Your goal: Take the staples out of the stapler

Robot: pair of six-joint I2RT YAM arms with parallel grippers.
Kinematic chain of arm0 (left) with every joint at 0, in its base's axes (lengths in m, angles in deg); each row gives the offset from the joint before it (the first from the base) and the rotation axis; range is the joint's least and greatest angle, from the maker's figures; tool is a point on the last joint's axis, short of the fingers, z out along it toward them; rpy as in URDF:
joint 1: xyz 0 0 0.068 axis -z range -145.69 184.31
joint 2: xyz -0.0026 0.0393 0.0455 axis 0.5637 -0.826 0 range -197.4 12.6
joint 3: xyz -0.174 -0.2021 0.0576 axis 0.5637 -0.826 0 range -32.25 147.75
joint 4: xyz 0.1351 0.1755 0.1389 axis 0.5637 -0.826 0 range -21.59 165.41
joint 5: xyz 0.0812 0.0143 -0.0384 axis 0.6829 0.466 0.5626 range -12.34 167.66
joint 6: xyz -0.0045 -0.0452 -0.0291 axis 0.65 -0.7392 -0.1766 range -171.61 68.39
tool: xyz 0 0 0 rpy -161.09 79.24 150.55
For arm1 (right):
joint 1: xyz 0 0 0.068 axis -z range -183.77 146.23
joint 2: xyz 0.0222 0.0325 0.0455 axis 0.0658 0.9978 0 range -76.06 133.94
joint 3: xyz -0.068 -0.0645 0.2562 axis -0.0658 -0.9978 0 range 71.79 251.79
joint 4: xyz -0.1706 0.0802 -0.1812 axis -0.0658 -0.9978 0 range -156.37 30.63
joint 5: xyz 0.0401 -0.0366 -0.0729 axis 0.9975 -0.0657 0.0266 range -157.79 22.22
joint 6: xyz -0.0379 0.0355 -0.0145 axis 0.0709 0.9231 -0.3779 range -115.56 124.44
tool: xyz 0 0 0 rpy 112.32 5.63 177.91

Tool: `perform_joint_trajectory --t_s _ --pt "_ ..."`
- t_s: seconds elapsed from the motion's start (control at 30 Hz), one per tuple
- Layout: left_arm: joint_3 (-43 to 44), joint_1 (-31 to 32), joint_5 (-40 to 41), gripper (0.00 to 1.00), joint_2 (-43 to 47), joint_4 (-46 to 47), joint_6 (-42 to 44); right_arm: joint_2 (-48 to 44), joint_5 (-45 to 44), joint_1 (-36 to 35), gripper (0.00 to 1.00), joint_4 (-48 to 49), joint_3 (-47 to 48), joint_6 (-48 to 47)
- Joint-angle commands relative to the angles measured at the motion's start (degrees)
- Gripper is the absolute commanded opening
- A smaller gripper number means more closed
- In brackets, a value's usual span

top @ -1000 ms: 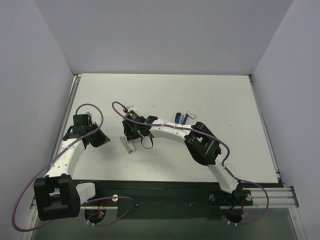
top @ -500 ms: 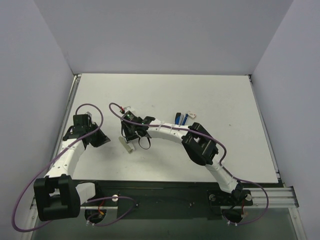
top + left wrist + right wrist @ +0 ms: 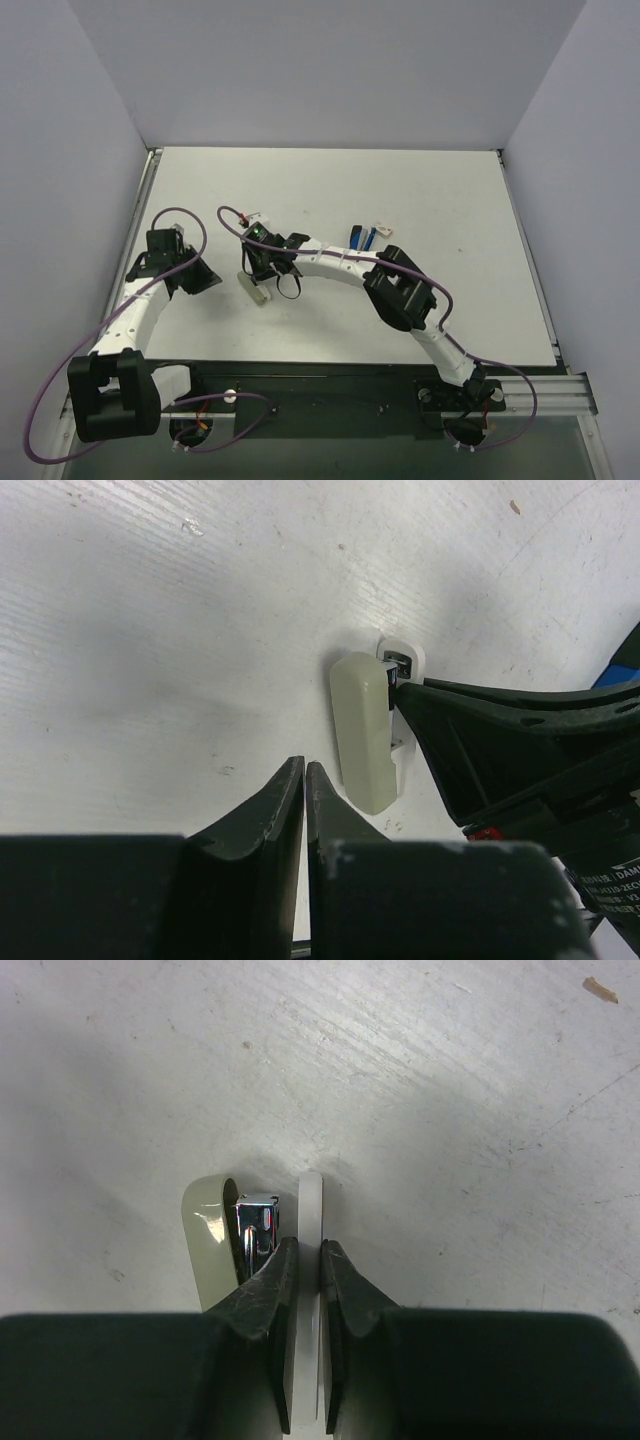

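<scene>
Right gripper (image 3: 262, 270): its 2 fingers are clamped on the thin white base arm (image 3: 311, 1210) of the stapler (image 3: 255, 288), pinching it edge-on. In the right wrist view the cream upper arm (image 3: 205, 1230) stands just left of the fingers, hinged apart from the base. The chrome magazine (image 3: 255, 1225) sits between the 2 arms. Staples inside the magazine cannot be made out. The stapler is down at the table (image 3: 450, 200), left of centre, between the 2 grippers. In the left wrist view the stapler (image 3: 362, 730) shows its cream side, with the right arm's black fingers (image 3: 480, 730) reaching in from the right. Left gripper (image 3: 304, 770): fingers drawn together to a hairline gap, nothing between them. It sits low over bare table just beside the stapler, not touching it. A small blue-and-black object (image 3: 356, 237) lies on the table behind the right forearm, partly hidden, so I cannot tell what it is. A small white piece (image 3: 383, 229) lies just beside it.
</scene>
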Motion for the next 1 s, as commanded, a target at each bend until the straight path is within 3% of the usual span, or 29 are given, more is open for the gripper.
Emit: perform_joint_trajectory --t_s 0.0,0.3,0.5,0.67,0.97 --pt "-0.05 -0.26 -1.93 0.20 0.94 2.58 -0.06 -1.07 -1.35 0.45 0.00 -4.04 -1.71 -0.08" --pt "-2.42 0.00 -12.37 0.60 1.73 8.73 0.64 -13.36 -1.53 3.08 0.00 3.08 -15.94 1.94" --pt "-2.42 4.48 -15.11 0.71 1.73 12.59 -1.37 -20.57 -1.88 3.70 0.00 4.41 -21.83 2.99" --pt "-1.63 12.82 -13.71 0.80 1.99 16.02 -5.06 -26.55 -3.81 3.61 0.00 4.41 -25.61 4.22" --pt "-2.15 17.49 -14.50 0.89 0.77 24.72 -8.75 -35.44 -9.88 3.70 0.00 4.05 -31.15 4.40"
